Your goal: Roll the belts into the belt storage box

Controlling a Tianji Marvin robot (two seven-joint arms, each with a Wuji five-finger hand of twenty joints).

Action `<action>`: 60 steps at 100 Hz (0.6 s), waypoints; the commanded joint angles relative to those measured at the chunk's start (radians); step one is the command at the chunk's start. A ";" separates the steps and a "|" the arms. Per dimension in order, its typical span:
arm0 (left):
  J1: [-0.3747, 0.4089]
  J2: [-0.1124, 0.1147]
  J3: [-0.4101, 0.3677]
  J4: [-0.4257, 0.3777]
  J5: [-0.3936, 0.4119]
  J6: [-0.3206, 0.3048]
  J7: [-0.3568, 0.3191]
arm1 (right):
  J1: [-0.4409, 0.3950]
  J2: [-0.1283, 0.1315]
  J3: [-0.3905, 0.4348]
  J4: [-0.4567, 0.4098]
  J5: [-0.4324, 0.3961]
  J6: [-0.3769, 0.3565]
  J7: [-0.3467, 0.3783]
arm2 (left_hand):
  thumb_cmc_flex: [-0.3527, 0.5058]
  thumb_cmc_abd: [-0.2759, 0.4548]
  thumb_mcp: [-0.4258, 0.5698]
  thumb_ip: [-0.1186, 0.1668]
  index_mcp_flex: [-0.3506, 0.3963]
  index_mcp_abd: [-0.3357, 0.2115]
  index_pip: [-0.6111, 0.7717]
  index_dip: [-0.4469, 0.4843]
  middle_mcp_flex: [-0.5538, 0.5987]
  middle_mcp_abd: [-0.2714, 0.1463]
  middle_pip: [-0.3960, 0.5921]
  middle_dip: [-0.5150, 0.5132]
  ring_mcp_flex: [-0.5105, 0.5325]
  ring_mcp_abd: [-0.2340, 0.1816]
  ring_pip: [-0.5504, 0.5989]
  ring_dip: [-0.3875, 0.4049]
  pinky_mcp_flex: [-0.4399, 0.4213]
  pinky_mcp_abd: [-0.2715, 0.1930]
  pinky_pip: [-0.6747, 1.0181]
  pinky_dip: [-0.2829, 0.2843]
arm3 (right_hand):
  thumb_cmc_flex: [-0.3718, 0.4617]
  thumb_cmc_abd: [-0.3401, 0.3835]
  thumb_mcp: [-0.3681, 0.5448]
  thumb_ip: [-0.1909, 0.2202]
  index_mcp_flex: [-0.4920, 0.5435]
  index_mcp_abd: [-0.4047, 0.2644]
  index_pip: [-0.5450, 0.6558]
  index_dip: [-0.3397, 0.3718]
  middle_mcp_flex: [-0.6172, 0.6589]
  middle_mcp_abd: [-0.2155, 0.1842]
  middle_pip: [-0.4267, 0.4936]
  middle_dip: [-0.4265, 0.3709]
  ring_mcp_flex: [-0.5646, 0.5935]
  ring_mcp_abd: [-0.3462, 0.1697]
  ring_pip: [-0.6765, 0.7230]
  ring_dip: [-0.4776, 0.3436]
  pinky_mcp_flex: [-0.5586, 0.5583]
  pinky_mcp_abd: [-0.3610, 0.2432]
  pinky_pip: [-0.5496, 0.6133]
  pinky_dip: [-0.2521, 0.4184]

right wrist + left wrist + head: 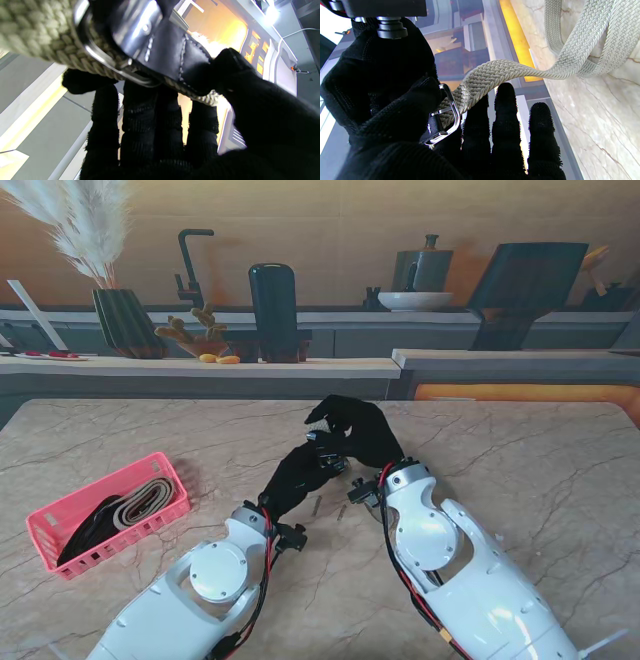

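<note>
From the stand, both black-gloved hands meet over the middle of the marble table (520,470): the left hand (295,478) and the right hand (355,430) touch at their fingertips around something small. The pink basket (60,550) sits at the left, with belts (135,505) lying in it.

The left wrist view shows the left hand (402,130) pinching the silver buckle (451,117) of a woven beige belt (495,75), which trails onto the table.

The right wrist view shows the right hand (160,130) gripping the same buckle end by its black leather tab (175,60).
</note>
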State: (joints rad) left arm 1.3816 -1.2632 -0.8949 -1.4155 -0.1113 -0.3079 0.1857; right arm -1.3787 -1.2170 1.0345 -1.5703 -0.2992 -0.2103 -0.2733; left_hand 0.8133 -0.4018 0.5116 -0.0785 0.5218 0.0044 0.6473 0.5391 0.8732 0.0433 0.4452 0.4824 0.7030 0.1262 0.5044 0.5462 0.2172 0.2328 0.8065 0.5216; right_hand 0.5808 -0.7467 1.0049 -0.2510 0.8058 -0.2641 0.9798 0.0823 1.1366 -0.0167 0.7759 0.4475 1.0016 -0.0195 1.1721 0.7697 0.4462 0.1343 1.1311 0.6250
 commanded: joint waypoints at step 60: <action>-0.011 -0.010 0.009 0.019 0.053 0.031 0.013 | -0.015 0.030 0.029 0.009 -0.081 -0.047 0.058 | 0.384 0.265 -0.473 0.011 0.093 0.019 0.276 0.073 0.200 0.001 0.434 0.349 0.183 0.062 0.372 0.219 0.074 -0.005 0.240 0.039 | -0.049 0.074 -0.032 -0.012 -0.081 -0.067 0.039 0.123 -0.153 0.050 -0.082 -0.020 -0.096 -0.011 -0.066 -0.007 -0.054 0.031 -0.062 0.014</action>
State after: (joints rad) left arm 1.3688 -1.2693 -0.8866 -1.4007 -0.0741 -0.2704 0.1927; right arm -1.3795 -1.2000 1.0548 -1.5550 -0.3706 -0.2420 -0.2286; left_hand 1.1381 -0.2009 0.0577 -0.0957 0.6235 0.0461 0.8570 0.5886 1.0249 0.0548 0.7873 0.7892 0.8570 0.1893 0.8497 0.7446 0.2903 0.2363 1.0083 0.5381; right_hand 0.5668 -0.7023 0.9714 -0.2513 0.7370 -0.2728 0.9768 0.1504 1.0775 -0.0165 0.7778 0.4475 0.9435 -0.0169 1.1234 0.7683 0.4179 0.1493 1.0913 0.6254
